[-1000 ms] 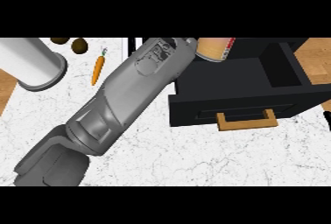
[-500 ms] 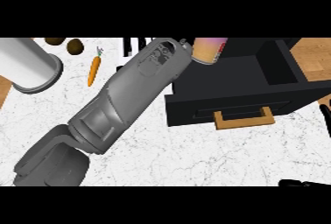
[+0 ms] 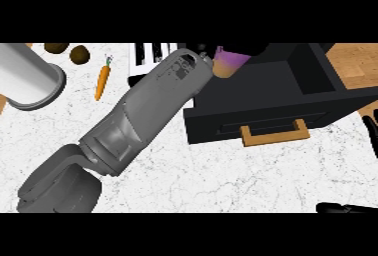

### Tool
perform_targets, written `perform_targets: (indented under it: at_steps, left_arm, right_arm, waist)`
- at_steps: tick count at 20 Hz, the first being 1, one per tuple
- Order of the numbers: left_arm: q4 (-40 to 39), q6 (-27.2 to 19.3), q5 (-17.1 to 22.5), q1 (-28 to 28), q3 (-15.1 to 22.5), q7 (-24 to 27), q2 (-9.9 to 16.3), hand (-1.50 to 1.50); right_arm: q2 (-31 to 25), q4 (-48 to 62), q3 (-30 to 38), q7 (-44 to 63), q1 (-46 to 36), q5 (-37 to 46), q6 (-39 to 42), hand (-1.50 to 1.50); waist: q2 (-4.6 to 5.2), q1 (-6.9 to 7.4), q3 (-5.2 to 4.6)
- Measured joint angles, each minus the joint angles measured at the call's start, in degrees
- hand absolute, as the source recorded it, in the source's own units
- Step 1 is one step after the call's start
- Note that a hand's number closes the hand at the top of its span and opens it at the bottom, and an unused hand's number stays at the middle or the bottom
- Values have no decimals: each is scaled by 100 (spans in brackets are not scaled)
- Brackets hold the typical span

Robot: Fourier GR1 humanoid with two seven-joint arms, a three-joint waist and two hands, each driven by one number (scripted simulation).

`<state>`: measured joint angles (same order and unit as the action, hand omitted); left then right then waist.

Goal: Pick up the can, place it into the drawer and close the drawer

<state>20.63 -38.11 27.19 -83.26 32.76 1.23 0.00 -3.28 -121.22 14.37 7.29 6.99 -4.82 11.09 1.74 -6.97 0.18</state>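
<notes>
1. Here the black drawer [image 3: 284,102] stands open on the white table [image 3: 221,175], its wooden handle [image 3: 275,135] at the front edge.
2. The can [image 3: 230,64] hangs over the drawer's far left corner, its upper part hidden.
3. The left robot hand [image 3: 193,50] reaches that corner; its fingers cannot be made out.
4. The right robot hand [image 3: 371,126], right of the drawer, shows straight fingers.
5. Left of the drawer lie a carrot [image 3: 102,80] and a white canister [image 3: 26,77].

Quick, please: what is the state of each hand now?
Left hand: mostly hidden behind the forearm; it cannot be told.
Right hand: only fingers at the edge; it cannot be told.
</notes>
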Motion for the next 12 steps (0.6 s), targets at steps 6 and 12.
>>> perform_targets:
  at_steps: [6, 12]
  left_arm:
    - [-8, -345, 181, 150, 177, 86, 0, -150]
    - [43, -586, 374, 246, 306, 191, -1, -150]
  right_arm:
    - [-78, 13, 18, 52, -82, -67, 53, -150]
    - [-45, -42, -55, 87, -148, 1, 1, -150]
  waist:
    - [11, -59, -1]
    - [13, -69, -3]
